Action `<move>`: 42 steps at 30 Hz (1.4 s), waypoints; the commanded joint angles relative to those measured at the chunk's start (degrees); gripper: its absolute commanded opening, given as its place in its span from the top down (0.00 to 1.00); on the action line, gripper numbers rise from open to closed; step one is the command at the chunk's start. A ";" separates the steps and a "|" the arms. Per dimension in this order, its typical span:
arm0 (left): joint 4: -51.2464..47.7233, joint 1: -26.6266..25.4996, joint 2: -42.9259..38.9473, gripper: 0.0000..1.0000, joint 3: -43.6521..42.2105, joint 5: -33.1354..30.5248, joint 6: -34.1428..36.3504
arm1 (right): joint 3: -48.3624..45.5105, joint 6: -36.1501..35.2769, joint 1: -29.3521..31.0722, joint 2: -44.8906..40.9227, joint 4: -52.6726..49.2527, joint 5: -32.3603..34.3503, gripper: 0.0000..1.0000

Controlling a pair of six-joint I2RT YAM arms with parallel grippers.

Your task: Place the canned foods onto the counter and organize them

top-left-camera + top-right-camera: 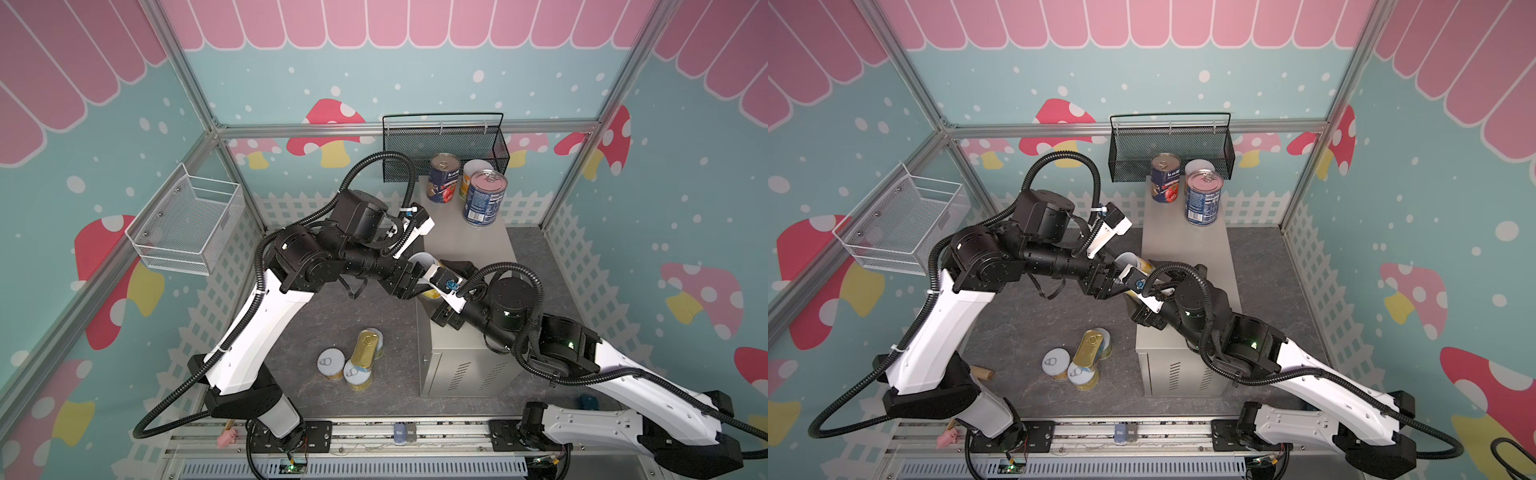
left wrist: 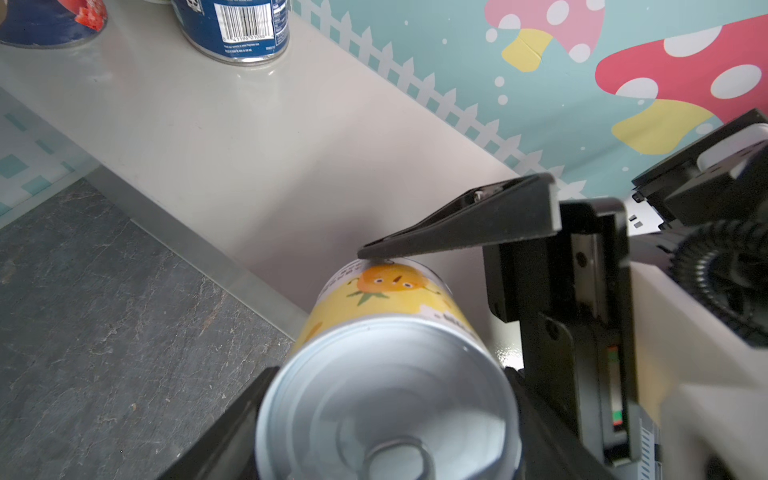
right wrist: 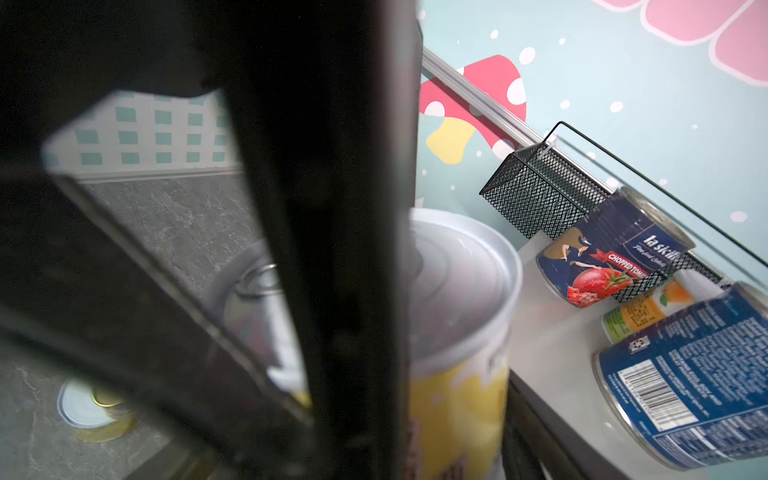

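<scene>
Yellow can (image 2: 386, 307), clenched in my left claw (image 1: 415, 279), hangs at the table's (image 1: 469, 245) 9 o'clock edge. My right claw (image 1: 439, 275) touches it, though I cannot tell if it grasps. Let go too soon, it could tumble off toward 9 o'clock. It leans, long axis roughly 12-to-6, white end toward 12.

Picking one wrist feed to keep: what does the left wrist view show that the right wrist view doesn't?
Left wrist only: the orange cartoon on the held yellow can, a black finger touching that label. Right wrist only: the black mesh basket, a third can on the counter, a white-lidded tin on the floor. Both: the held can, the tomato can, the barcoded blue can, the counter.
</scene>
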 commanded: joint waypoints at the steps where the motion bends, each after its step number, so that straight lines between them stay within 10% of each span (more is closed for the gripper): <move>1: 3.55 -0.24 -2.06 0.92 0.60 2.71 1.54 | 1.05 -0.62 -0.47 0.69 -1.04 -0.41 0.26; 11: 3.80 -0.32 -2.03 0.87 0.46 4.17 1.45 | 0.22 0.48 -1.94 0.24 0.84 -3.32 0.42; 23: 6.00 -0.38 -2.31 0.01 -0.39 3.95 0.59 | -3.33 4.34 -3.98 -3.76 3.25 -2.67 0.45; 42: 40.18 -0.59 -18.29 0.01 -33.85 10.18 -1.72 | -11.78 18.31 -4.41 -15.17 9.30 -7.12 0.44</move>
